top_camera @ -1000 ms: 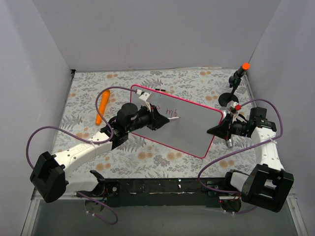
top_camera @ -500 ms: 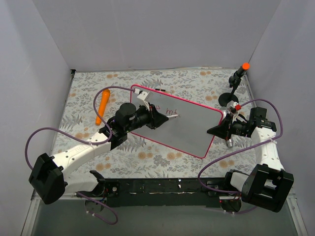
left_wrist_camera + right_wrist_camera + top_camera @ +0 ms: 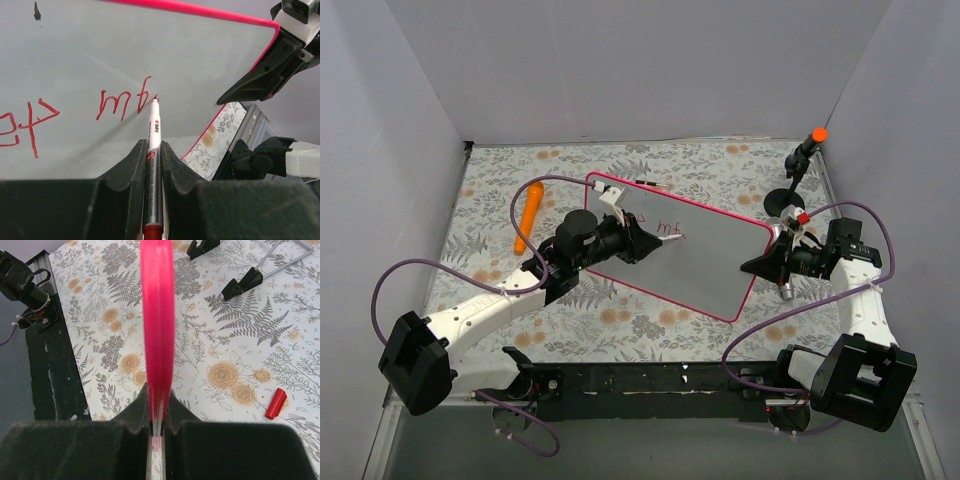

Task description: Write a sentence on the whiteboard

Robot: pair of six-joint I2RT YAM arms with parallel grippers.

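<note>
Table point(image 3: 620, 322) carries a floral-print cloth. An orange carrot-shaped item point(image 3: 528, 217) lies at its far left, well apart from a black stand with an orange tip point(image 3: 804, 157) at far right. A small red cap point(image 3: 276, 403) lies loose on the cloth.

The top camera is looking down from high at the near side; each wrist camera is peering closely at the whiteboard point(image 3: 710, 265) (left facing its surface, right sighting along its edge), which all three are sharing.

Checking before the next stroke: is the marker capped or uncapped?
Uncapped: the marker shows a bare tip resting on the whiteboard, at the end of the red writing.
</note>
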